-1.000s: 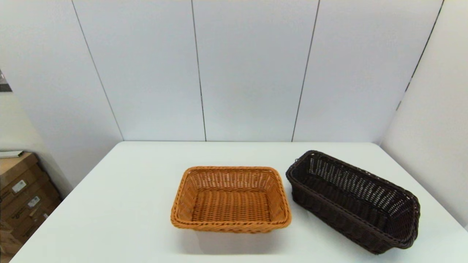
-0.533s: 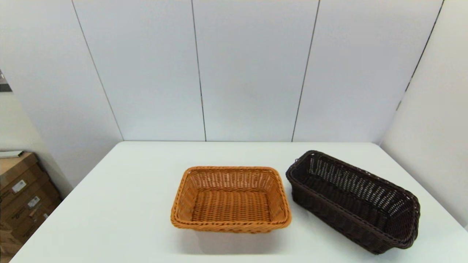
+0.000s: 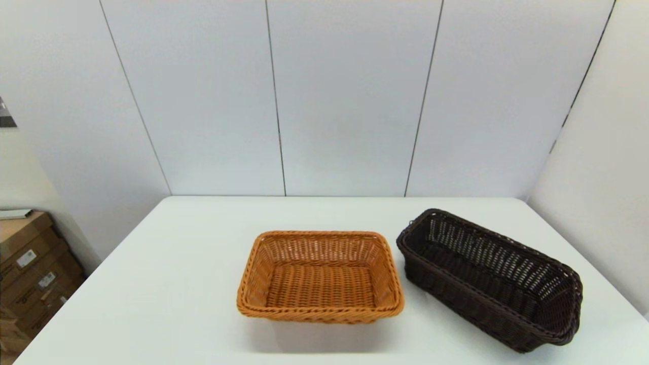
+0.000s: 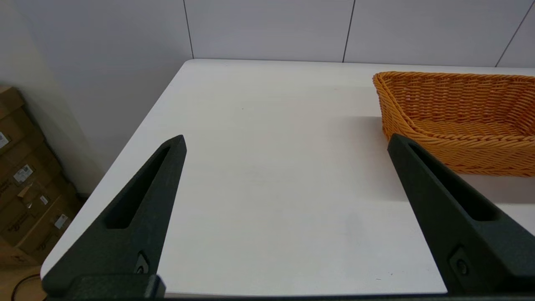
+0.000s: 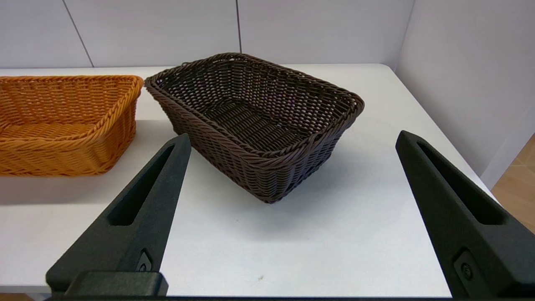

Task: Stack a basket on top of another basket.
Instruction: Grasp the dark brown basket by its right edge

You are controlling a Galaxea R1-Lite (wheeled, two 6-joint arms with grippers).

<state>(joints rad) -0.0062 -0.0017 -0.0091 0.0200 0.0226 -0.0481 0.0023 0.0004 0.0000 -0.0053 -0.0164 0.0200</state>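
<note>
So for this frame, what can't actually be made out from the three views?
- Head view: both arms lie outside the picture.
- Orange-tan basket: cut off by the edge in both wrist views.
- Dark brown basket: absent from the left wrist view.
- Left gripper and right gripper: only the open fingers show; the wrists are cut off.
- Cardboard boxes: labels too small to read.

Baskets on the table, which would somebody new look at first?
Probably the bright orange-tan basket, sitting in the middle of the white table. Next comes the dark brown basket beside it on the robot's right, turned at an angle, close but apart. Both are empty, and each open claw, left claw and right claw, waits at the near edge.
</note>
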